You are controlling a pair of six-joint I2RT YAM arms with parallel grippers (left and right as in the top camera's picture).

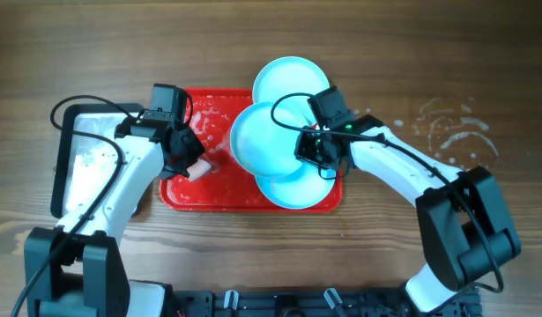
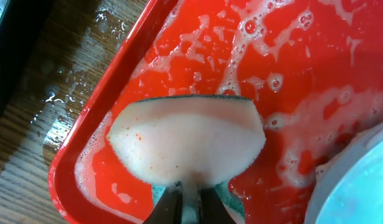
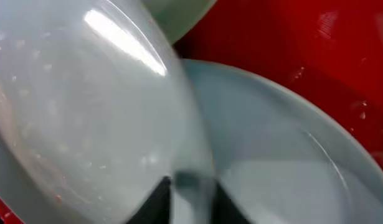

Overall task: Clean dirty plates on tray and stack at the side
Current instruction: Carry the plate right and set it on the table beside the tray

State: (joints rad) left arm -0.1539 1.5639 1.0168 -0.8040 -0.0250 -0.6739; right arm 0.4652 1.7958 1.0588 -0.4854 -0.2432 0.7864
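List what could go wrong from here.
1. The right jaws pinch only the rim of the middle plate. It is glossy and may slip onto the plate below.
2. Foam covers the tray, so the sponge in the left jaws could drip onto the table.

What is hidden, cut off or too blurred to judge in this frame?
- Overhead: the lifted plate covers part of the bottom plate and the tray under it.
- Right wrist: too close and blurred to judge specks on the lifted plate; jaws of the right gripper cut off by the bottom edge.
- Left wrist: the sponge hides the tray beneath it; jaws of the left gripper cut off likewise.
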